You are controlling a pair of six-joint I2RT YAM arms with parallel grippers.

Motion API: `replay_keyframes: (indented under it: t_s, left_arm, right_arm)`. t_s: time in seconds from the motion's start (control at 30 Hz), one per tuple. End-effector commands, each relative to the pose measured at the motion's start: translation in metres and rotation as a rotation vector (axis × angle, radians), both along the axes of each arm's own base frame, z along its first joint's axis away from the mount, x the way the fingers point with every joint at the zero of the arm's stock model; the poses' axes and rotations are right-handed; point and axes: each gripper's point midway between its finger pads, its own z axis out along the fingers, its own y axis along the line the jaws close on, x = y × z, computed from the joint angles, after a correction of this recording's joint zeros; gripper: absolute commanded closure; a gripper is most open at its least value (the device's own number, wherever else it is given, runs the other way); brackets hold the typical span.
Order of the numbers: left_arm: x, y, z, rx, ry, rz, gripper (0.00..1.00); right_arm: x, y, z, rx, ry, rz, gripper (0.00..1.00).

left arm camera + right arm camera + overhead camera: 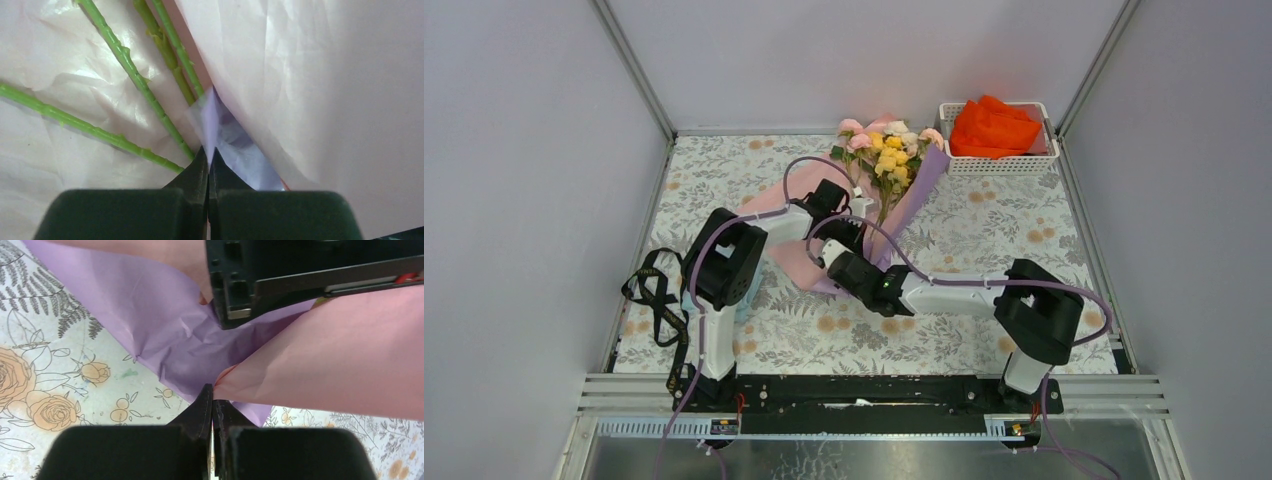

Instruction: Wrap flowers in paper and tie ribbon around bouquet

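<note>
The flowers (886, 150), pink, yellow and white roses, lie with their heads toward the back wall on the paper (789, 255), whose right flap (921, 190) stands up lilac. Both grippers meet at the stem end. My left gripper (208, 150) is shut on a lilac fold of the paper (300, 75), beside the green stems (127, 62). My right gripper (213, 389) is shut on a pink corner of the paper (165, 325), just below the left gripper's body (280, 275). The black ribbon (656, 295) lies looped at the table's left edge.
A white basket (1039, 165) holding an orange cloth (992, 128) stands at the back right. A floral tablecloth (984, 225) covers the table. Grey walls close in the left, back and right sides.
</note>
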Motion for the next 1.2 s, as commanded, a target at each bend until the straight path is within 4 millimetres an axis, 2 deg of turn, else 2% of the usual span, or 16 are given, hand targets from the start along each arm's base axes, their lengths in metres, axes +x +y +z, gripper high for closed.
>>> replay_keyframes:
  t_s: [0.0, 0.13, 0.23, 0.33, 0.4, 0.5, 0.63, 0.7, 0.77, 0.93, 1.0, 1.07, 1.17]
  left_arm:
    - [-0.001, 0.013, -0.020, 0.038, 0.011, 0.024, 1.00]
    - [-0.003, 0.015, -0.016, 0.027, 0.013, 0.018, 0.94]
    - [0.002, 0.017, -0.009, 0.029, -0.012, 0.017, 0.87]
    - [0.007, 0.020, -0.002, 0.042, -0.053, 0.006, 0.72]
    - [0.013, 0.022, 0.009, 0.042, -0.074, -0.001, 0.61]
    - [0.033, 0.024, 0.046, -0.002, -0.139, -0.002, 0.41]
    - [0.054, 0.019, 0.114, -0.102, -0.270, -0.015, 0.17]
    - [0.057, 0.007, 0.144, -0.177, -0.321, -0.041, 0.05]
    - [0.057, -0.009, 0.156, -0.236, -0.317, -0.047, 0.01]
    - [0.042, -0.070, 0.144, -0.207, -0.289, -0.162, 0.01]
    - [0.041, -0.092, 0.147, -0.214, -0.298, -0.198, 0.01]
    - [0.045, -0.106, 0.147, -0.207, -0.323, -0.208, 0.01]
    - [0.061, -0.117, 0.143, -0.164, -0.384, -0.178, 0.01]
  right_arm:
    - [-0.013, 0.040, 0.004, 0.062, 0.013, 0.155, 1.00]
    - [-0.012, 0.035, -0.004, 0.007, 0.004, 0.167, 1.00]
    - [-0.009, 0.028, -0.001, -0.017, -0.016, 0.152, 1.00]
    - [-0.011, 0.023, -0.003, -0.040, -0.015, 0.175, 1.00]
    - [-0.011, 0.021, -0.008, -0.074, -0.008, 0.185, 1.00]
    - [-0.010, 0.018, -0.017, -0.135, 0.003, 0.198, 1.00]
    - [-0.008, 0.015, -0.021, -0.175, 0.000, 0.212, 1.00]
    - [-0.008, 0.015, -0.022, -0.185, -0.001, 0.218, 1.00]
    - [-0.007, 0.015, -0.024, -0.197, 0.000, 0.223, 1.00]
    - [-0.005, 0.015, -0.024, -0.229, 0.002, 0.230, 1.00]
    - [-0.004, 0.015, -0.023, -0.230, -0.004, 0.228, 1.00]
    - [-0.004, 0.016, -0.022, -0.223, -0.003, 0.229, 1.00]
    - [-0.004, 0.016, -0.020, -0.223, -0.003, 0.231, 1.00]
